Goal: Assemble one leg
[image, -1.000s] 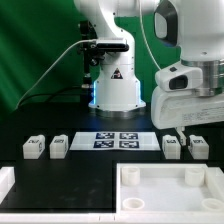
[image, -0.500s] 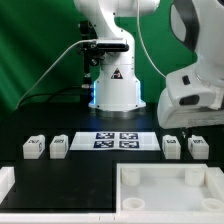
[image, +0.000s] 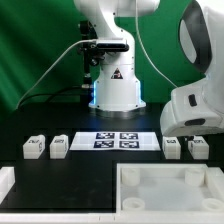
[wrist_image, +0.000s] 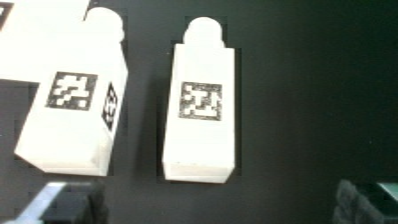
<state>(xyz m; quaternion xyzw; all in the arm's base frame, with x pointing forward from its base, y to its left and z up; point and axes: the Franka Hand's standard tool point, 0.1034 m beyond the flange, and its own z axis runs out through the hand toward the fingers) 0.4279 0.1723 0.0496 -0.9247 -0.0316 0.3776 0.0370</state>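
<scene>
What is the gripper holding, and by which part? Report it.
Nothing is held: the fingers stand apart and empty above a leg lying on the table.

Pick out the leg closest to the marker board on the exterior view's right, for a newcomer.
Start at the central marker board. Going toward the exterior view's right, the leg is the first small white tagged block; its lookalike lies farther out.

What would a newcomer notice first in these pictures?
The large white arm at the exterior view's right hangs low over two tagged legs on the black table. The wrist view shows both legs close up, side by side with a gap. The wide white panel with a raised rim lies in the foreground.
</scene>
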